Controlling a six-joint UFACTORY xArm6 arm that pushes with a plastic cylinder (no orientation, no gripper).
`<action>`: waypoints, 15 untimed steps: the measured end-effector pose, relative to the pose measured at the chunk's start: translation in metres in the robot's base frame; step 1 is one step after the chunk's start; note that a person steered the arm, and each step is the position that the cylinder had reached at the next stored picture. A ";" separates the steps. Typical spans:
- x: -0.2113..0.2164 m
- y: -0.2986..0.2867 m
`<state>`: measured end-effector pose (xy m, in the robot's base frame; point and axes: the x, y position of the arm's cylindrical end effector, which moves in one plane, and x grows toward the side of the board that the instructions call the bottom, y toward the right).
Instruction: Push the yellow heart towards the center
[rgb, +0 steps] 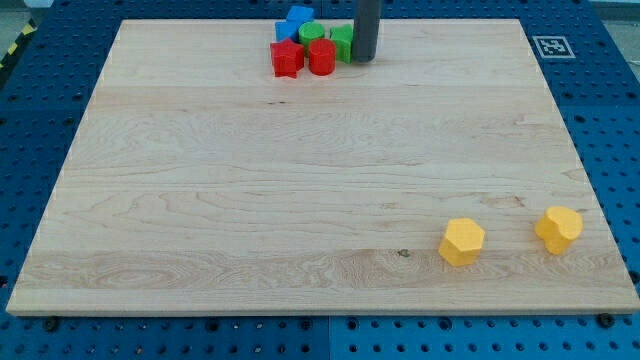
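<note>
Wooden board (200, 200), pale, sits on a blue pegboard bench (40, 70).

Left to right:
- Top edge, cluster of blocks all packed together: red block (286, 58), blue block (296, 20) behind it, red cylinder (322, 57), green block (312, 33), green block at the right end (342, 41). Exact shapes of the greens and the blue are hard to call, they overlap.
- My tip (364, 58) sits just right of that cluster, touching or nearly touching the right-hand green block. No claw on this arm (just a plain rod), so nothing to open or close.
- Bottom right: yellow hexagon-like block (462, 242), then the yellow heart (558, 229) nearer the view's right edge. The two are near but apart.
- Marker tag (551, 46) at the top right corner.

Heart vs. hexagon is a judgement call; the right one shows a notch and a pointed lower end, so I take it as the heart.

Handling (judgement): small, light, rigid block, should slide easily on smooth wood and may spin if hit off-centre. Contact should be on its lower right face, pushing up-left toward the middle. Tip is well apart from it now, clear across the board.

Hidden: rod's upper part is cut off by the view's top; the heart's far side isn't visible.
</note>
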<state>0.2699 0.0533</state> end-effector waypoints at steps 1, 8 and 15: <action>-0.001 -0.011; 0.326 0.231; 0.248 0.136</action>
<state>0.5174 0.1890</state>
